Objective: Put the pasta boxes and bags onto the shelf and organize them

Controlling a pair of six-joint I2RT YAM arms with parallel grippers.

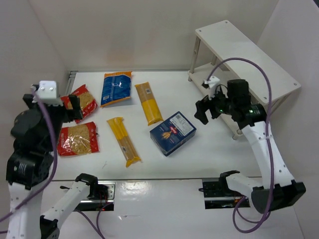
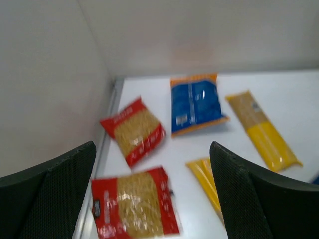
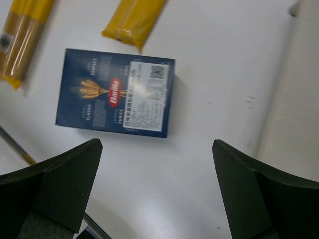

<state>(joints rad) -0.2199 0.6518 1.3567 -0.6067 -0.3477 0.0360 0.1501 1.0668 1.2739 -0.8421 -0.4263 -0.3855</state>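
Dark-blue pasta box (image 1: 173, 133) lies flat on the tabletop (image 1: 219, 149), centre-right, just short of the shelf (image 1: 249, 55). The bags sit to its left, none shelved.

Right tool (image 1: 203, 110) hovers to the right of the box, jaws wide apart, holding nothing. Left tool (image 2: 152, 189) is equally wide and empty, over the red bags (image 2: 133, 130).

Risks:
- Box rests on its broad face, so a grip may slip or skid it.
- Right arm is close to the shelf and could knock it.

Right wrist view shows the box's printed face up close. Only the top view shows the whole shelf.
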